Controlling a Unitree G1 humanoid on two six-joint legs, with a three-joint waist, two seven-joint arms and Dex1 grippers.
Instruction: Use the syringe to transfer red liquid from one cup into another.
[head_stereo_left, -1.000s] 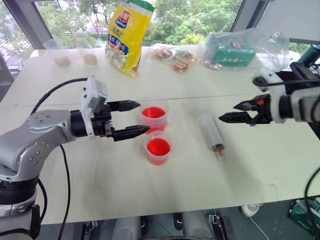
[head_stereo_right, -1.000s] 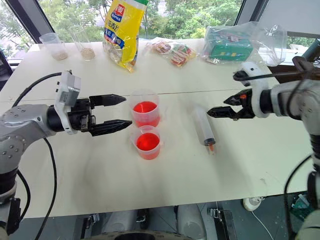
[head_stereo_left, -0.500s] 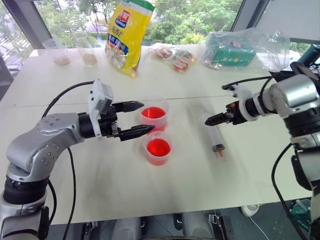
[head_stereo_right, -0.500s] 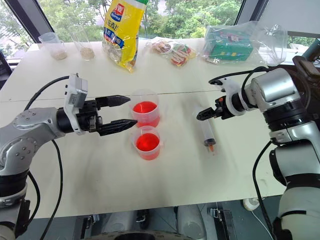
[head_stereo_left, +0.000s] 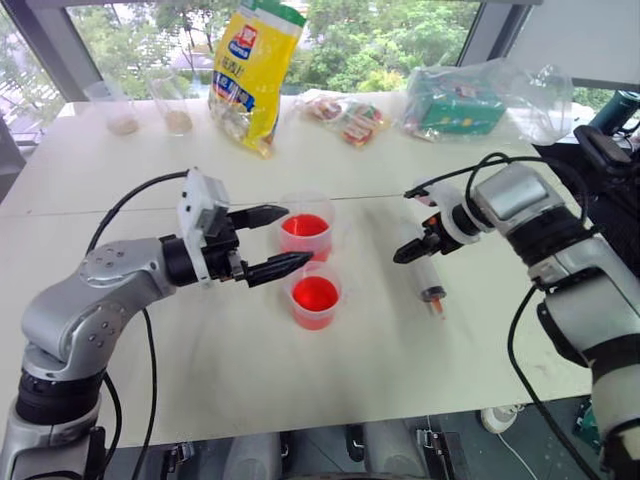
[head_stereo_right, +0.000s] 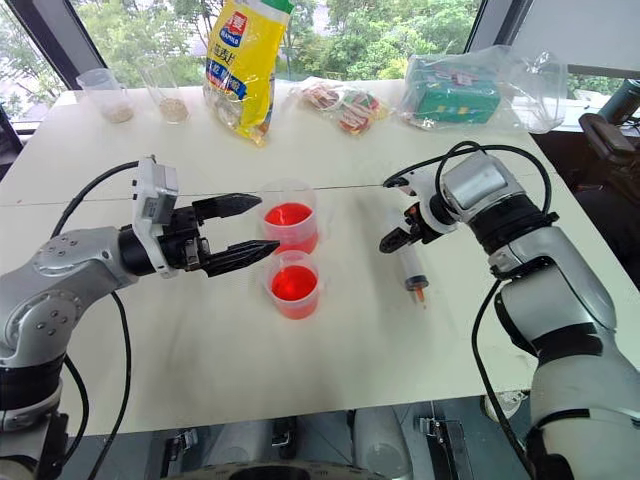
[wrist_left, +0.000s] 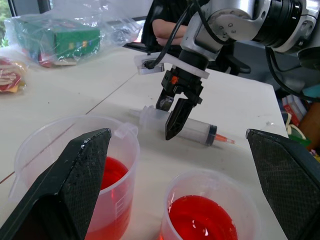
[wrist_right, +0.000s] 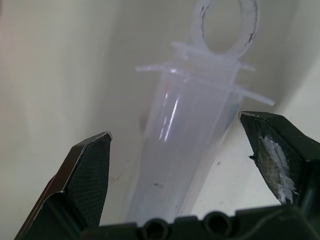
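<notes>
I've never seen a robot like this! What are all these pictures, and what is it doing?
It's a robot with two arms. Two pictures come from its head, looking down at a white table. Two come from cameras on its wrists. Each arm ends in a tool with two black fingers. The left tool is open beside two cups of red liquid. The right tool is open, one finger on each side of the syringe lying on the table. Nothing is held yet. Snack bags sit farther back.

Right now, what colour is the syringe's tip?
Red-orange; the syringe tip shows best in the left wrist view.
</notes>
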